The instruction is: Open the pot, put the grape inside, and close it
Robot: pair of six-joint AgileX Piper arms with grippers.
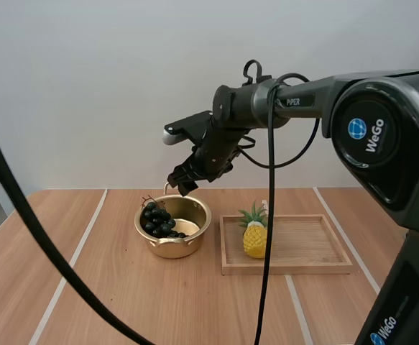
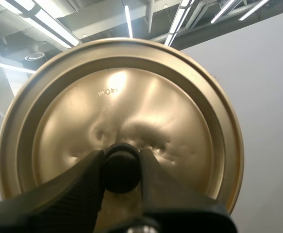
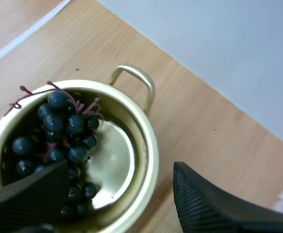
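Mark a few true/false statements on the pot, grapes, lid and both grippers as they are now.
1. The grapes lie inside the pot. True.
2. The lid sits on the pot. False: the left gripper is shut on its knob and holds it away from the pot.
3. The right gripper is open above the pot. True.
4. The pineapple lies in the pot. False: it stands on the wooden tray beside the pot.
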